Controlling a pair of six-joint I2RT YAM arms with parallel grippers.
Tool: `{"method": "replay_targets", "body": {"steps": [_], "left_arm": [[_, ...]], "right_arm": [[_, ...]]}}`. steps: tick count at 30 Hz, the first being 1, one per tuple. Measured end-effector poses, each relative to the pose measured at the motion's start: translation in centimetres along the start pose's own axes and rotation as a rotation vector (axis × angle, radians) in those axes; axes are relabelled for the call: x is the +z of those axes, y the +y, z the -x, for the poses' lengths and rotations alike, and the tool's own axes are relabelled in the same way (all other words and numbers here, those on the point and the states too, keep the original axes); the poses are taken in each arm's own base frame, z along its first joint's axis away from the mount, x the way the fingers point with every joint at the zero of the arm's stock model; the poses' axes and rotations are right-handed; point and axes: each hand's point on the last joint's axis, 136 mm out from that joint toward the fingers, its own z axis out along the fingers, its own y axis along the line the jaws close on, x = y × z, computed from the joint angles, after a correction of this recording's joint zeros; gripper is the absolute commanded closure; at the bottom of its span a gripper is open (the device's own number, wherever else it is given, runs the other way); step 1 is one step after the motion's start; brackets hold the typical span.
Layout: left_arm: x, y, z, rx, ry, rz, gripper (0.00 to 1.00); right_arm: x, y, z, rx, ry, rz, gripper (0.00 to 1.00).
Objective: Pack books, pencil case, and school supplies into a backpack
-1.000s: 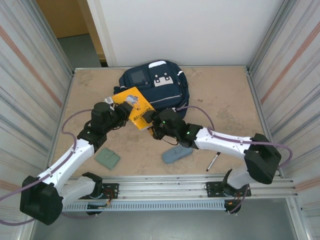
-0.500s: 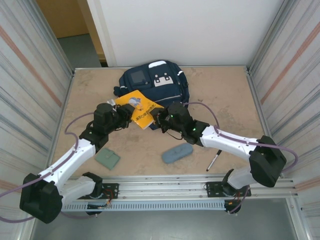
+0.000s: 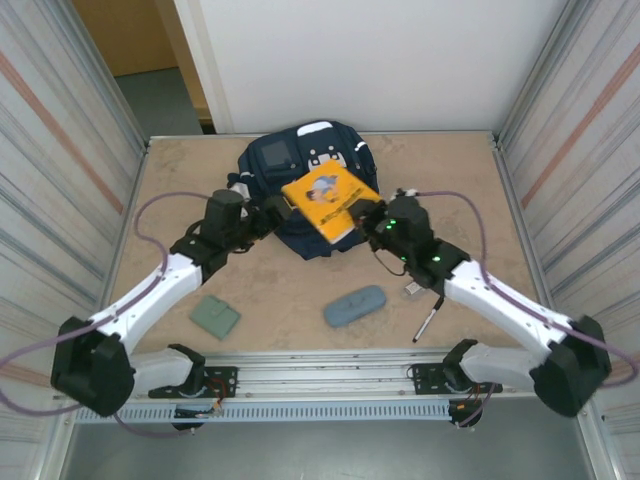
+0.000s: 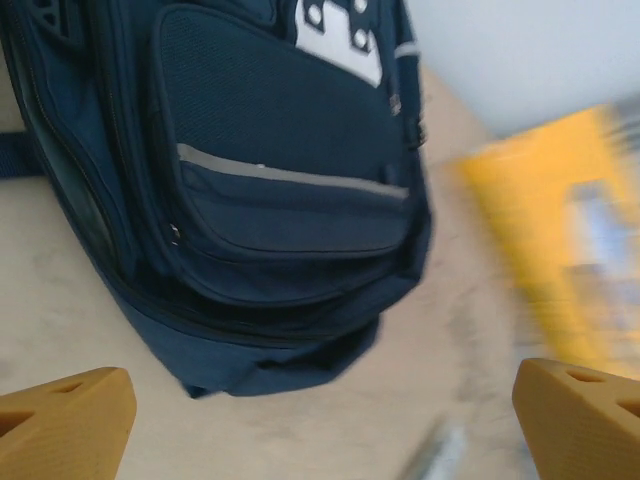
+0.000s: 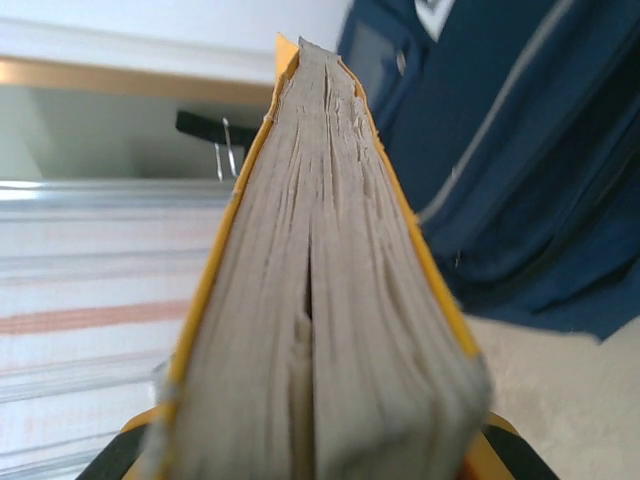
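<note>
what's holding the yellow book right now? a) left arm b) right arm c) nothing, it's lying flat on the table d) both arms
b: the right gripper has its jaws shut on the edge of the book, holding it over the backpack, while the left gripper has its jaws open and not on the book.

White arm links (image 3: 150, 300), black joints (image 3: 88, 368) — purple cables (image 3: 150, 212), orange-tipped left gripper (image 4: 320, 415)

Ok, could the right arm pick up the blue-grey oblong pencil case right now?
Probably not yet: the right claw is shut on the thick yellow-orange paperback above the navy-blue fabric backpack. The case itself lies uncovered.
</note>
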Motion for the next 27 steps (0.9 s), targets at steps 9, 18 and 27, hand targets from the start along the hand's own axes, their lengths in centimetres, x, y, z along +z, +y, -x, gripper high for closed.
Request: {"method": "replay_targets", "body": {"steps": [9,18,27], "left_arm": [[8.6,-3.0,-2.2,0.651,0.198,0.138,0.11],[14.0,-2.4,-2.5,0.983,0.291,0.227,0.12],[17.4,-0.4,-2.6,1.117,0.4,0.274,0.18]], "right_arm": [[-11.2,-0.5,10.2,-0.182,-0.321,-0.035,1.0],[-15.1,-5.2,11.9,-0.229,-0.356,-0.211,1.0],[-13.5,-6.9,10.7,-0.238,-0.24,-0.267,1.0]]}}
